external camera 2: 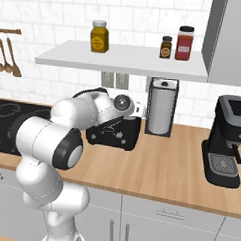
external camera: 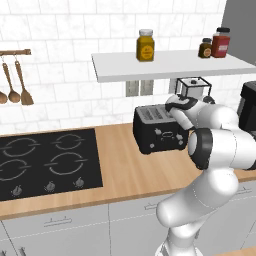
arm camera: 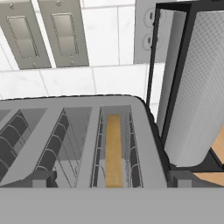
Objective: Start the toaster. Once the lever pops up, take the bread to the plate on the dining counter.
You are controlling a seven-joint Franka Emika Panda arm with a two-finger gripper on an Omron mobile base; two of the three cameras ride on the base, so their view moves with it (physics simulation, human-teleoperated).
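The robot's hand (external camera: 176, 106) hovers over the right end of the toaster (external camera: 156, 129) on the wooden tabletop (external camera: 135, 170), looking down at the bread (arm camera: 113, 151) upright in its slot, apparently positioned for the bread; its grip cannot be told.

Below the claw the toaster (arm camera: 65, 144) slots gape open; a paper towel roll (arm camera: 197, 87) crowds just right, wall outlets (arm camera: 43, 35) ahead.
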